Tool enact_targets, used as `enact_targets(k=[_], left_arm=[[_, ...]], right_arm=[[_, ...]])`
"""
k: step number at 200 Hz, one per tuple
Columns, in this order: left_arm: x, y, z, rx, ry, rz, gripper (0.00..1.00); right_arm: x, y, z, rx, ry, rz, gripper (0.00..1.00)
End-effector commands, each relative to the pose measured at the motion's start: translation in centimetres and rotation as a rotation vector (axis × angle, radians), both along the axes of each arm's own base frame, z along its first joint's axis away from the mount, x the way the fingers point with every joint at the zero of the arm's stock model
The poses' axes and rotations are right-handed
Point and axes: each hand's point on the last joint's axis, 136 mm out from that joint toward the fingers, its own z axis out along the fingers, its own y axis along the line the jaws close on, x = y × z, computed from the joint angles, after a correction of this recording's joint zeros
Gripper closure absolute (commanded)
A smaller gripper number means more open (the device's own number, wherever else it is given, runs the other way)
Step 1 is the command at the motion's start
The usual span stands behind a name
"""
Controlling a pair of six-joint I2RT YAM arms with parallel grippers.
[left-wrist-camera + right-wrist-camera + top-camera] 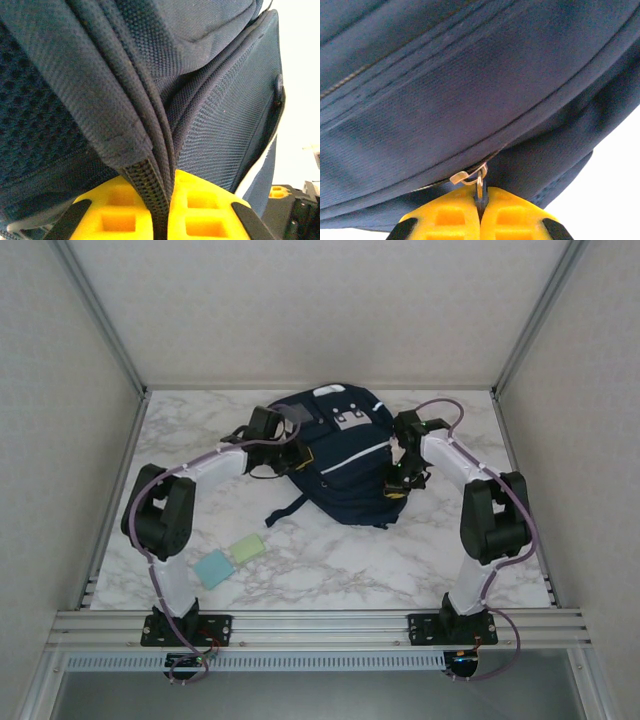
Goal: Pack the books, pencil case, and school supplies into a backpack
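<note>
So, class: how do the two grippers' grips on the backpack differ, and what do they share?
The left gripper pinches a ribbed fabric edge of the backpack; the right gripper pinches a metal zipper pull. The left gripper is at the backpack's left side, the right gripper at its right. Both are shut.

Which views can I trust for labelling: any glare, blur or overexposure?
Top external: even, soft light on the table, no glare. Left wrist: backpack weave sharp, right edge blown out white. Right wrist: fabric soft, zipper pull crisp, lower-right corner overexposed.
</note>
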Motion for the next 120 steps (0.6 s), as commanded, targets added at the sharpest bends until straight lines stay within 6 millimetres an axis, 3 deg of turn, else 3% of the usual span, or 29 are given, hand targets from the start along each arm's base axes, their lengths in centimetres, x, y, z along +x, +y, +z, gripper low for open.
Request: enact_targets(k=[1, 23, 32, 44, 54, 75, 94, 120], left_arm=[[4.1, 4.2, 1.0, 0.09, -0.089, 0.049, 1.0], [7.5, 4.8, 1.8, 0.091, -0.121, 0.085, 0.99], [8.7, 4.9, 2.3, 0.09, -0.115, 0.105, 0.82], [9.6, 5.2, 2.9, 0.101, -0.095, 0.135, 0.44], [9.6, 6.0, 3.2, 0.136, -0.078, 0.173, 0.29], [7.9, 7.9, 4.2, 0.181, -0.074, 0.25, 0.03], [4.7, 8.8, 3.6, 0.151, -0.035, 0.305, 0.02], [0.0, 7.9, 2.3, 0.042, 0.034, 0.38, 0.02]], right_arm=[[0.4, 0.5, -0.7, -0.006, 0.004, 0.032, 1.0], [0.3, 5.1, -1.0, 0.123, -0.017, 0.113, 1.0], [0.3, 7.1, -1.2, 0.177, -0.025, 0.144, 1.0], [0.4, 9.3, -1.5, 0.199, -0.037, 0.177, 1.0], [0.5, 10.9, -1.7, 0.207, -0.047, 0.205, 1.0], [0.8, 13.8, -2.0, 0.24, -0.065, 0.24, 1.0], [1.0, 16.0, -1.9, 0.27, -0.081, 0.266, 1.0], [1.7, 17.5, -2.1, 0.295, -0.089, 0.281, 1.0]])
